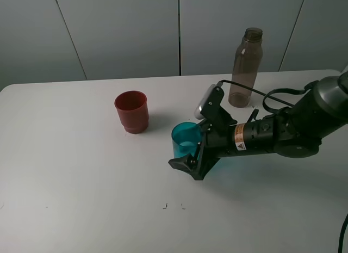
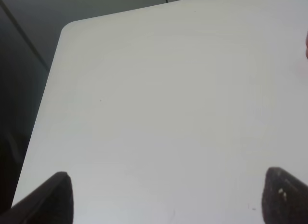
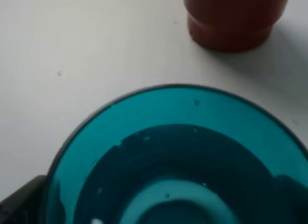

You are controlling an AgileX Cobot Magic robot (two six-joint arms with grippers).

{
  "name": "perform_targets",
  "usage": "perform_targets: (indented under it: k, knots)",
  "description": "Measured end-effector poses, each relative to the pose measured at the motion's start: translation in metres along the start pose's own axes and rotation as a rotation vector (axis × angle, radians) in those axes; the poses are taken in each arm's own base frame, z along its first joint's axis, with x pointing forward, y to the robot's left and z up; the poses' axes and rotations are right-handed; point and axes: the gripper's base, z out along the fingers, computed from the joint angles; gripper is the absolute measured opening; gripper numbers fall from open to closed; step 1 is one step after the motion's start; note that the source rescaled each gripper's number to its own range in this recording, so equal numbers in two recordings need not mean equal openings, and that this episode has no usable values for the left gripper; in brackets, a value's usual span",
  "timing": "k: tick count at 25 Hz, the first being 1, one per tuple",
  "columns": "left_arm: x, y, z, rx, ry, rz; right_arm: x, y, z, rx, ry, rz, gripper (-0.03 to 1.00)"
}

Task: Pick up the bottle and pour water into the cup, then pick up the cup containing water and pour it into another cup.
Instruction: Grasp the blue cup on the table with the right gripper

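- Teal cup [image 1: 185, 137] is clamped in the right gripper [image 1: 191, 150], right of the red cup [image 1: 131, 111]; the bottle [image 1: 246, 68] stands behind.
- Left gripper [image 2: 171, 204] is spread wide over the bare table [image 2: 159, 89].
- Teal cup faces the red cup: the second pour is likely in hand; next, lift, carry across, tip.

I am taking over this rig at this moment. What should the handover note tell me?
Left hand: open, holding nothing, over bare table.
Right hand: shut on the teal cup, near the table's middle.
Bottle: upright at the back, uncapped, no hand on it.
Red cup: upright, left of the teal cup, apart from it.
Done: the first pour, it seems; the teal cup appears to hold a little water.
Left: lift the teal cup and pour it into the red cup.
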Motion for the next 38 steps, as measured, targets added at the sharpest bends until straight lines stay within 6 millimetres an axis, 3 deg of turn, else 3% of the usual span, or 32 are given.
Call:
perform_targets:
  k: [23, 25, 26, 28, 29, 38]
  knots:
    - [0.0, 0.0, 0.0, 0.0, 0.0, 0.0, -0.0021, -0.0024, 0.0002, 0.026, -0.028, 0.025, 0.87]
    - [0.0, 0.0, 0.0, 0.0, 0.0, 0.0, -0.0021, -0.0025, 0.0002, 0.027, -0.028, 0.026, 0.79]
    - [0.0, 0.0, 0.0, 0.0, 0.0, 0.0, -0.0021, -0.0025, 0.0002, 0.027, -0.028, 0.026, 0.69]
    - [0.0, 0.0, 0.0, 0.0, 0.0, 0.0, -0.0023, -0.0025, 0.0002, 0.027, -0.03, 0.026, 0.31]
    - [0.0, 0.0, 0.0, 0.0, 0.0, 0.0, -0.0025, -0.0024, 0.0002, 0.026, -0.032, 0.024, 0.05]
    - [0.0, 0.0, 0.0, 0.0, 0.0, 0.0, -0.0025, -0.0024, 0.0002, 0.026, -0.032, 0.022, 0.09]
